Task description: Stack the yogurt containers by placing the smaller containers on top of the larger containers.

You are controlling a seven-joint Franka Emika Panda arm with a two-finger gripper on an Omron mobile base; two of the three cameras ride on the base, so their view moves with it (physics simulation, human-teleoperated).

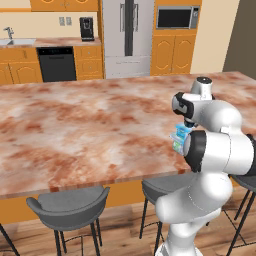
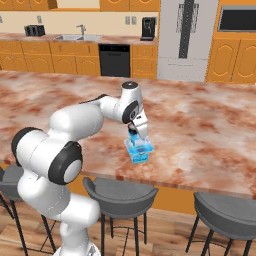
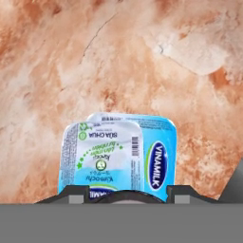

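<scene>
The gripper [image 2: 138, 137] fingers are open above the small light-blue yogurt pack [image 3: 102, 159] resting on the wider light-blue pack [image 3: 159, 156] on the marble desk [image 2: 210, 130].

small pack [image 3: 102, 156] sits on top of the big pack [image 3: 159, 152], stack's on the counter [image 2: 210, 130] near the front edge, stools [image 2: 120, 192] tucked below it

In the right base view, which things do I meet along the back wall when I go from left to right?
Toaster → sink faucet → coffee machine → refrigerator → microwave.
</scene>
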